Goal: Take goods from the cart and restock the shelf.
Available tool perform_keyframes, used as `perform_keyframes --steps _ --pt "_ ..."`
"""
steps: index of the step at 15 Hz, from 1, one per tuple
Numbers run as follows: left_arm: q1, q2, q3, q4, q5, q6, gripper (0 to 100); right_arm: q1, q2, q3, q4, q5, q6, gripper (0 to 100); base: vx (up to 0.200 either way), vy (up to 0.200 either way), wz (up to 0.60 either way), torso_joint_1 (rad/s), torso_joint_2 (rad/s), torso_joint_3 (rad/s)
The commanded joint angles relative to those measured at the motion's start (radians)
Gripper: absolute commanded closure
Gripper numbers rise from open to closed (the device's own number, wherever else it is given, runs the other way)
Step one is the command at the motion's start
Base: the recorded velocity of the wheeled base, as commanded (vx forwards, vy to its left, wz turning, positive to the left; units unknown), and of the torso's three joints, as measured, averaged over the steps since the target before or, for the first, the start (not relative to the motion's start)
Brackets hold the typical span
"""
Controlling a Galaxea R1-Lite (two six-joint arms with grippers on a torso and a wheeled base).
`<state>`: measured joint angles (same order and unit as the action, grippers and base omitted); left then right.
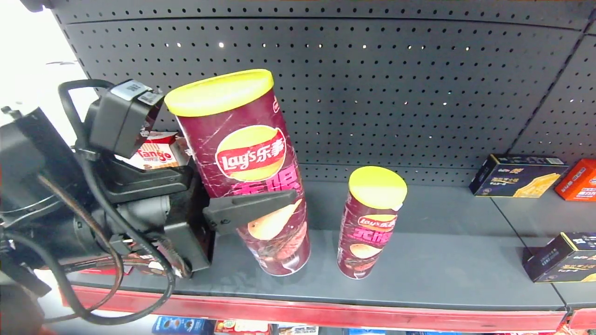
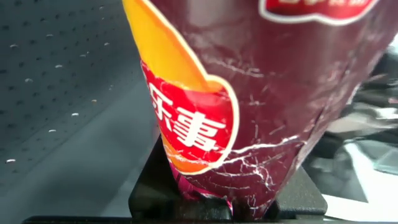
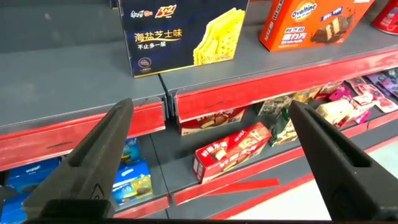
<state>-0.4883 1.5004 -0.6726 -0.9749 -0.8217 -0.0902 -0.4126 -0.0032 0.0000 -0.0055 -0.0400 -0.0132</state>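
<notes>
Chip can (image 1: 247, 153) was clamped in left hand (image 1: 272, 204), leaning, its base down at shelf (image 1: 442, 260) | second can (image 1: 370, 223) stood on shelf just beyond the held one, away from that hand | right hand (image 3: 211, 155) had fingers spread apart, empty, facing boxes (image 3: 183, 34)
</notes>
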Motion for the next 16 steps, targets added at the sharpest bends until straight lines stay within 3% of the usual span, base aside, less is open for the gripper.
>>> perform_keyframes --steps 1,6,9,11,12,13,15,16 --pt "0.071 0.126 -0.079 -0.03 -0.001 0.027 100 0.0 0.003 0.0 -0.001 0.0 -0.001 0 0.0 0.0 0.0 0.0 0.0 0.0" --pt "0.079 0.221 -0.226 0.025 0.013 0.032 100 0.0 0.003 0.0 -0.001 0.0 -0.001 0 0.0 0.0 0.0 0.0 0.0 0.0" --pt "0.048 0.282 -0.291 -0.015 0.131 0.046 100 0.0 0.003 0.0 -0.001 0.0 -0.001 0 0.0 0.0 0.0 0.0 0.0 0.0" --pt "0.039 0.276 -0.332 0.067 0.138 0.044 100 0.0 0.003 0.0 -0.001 0.0 -0.001 0 0.0 0.0 0.0 0.0 0.0 0.0" --pt "0.033 0.273 -0.357 0.176 0.139 0.061 100 0.0 0.003 0.0 -0.001 0.0 -0.001 0 0.0 0.0 0.0 0.0 0.0 0.0" --pt "0.03 0.274 -0.377 0.219 0.138 0.086 100 0.0 0.003 0.0 -0.001 0.0 -0.001 0 0.0 0.0 0.0 0.0 0.0 0.0" --pt "0.02 0.284 -0.41 0.245 0.134 0.133 100 0.0 0.003 0.0 -0.001 0.0 -0.001 0 0.0 0.0 0.0 0.0 0.0 0.0" --pt "0.014 0.291 -0.417 0.246 0.127 0.136 100 0.0 0.003 0.0 -0.001 0.0 -0.001 0 0.0 0.0 0.0 0.0 0.0 0.0"
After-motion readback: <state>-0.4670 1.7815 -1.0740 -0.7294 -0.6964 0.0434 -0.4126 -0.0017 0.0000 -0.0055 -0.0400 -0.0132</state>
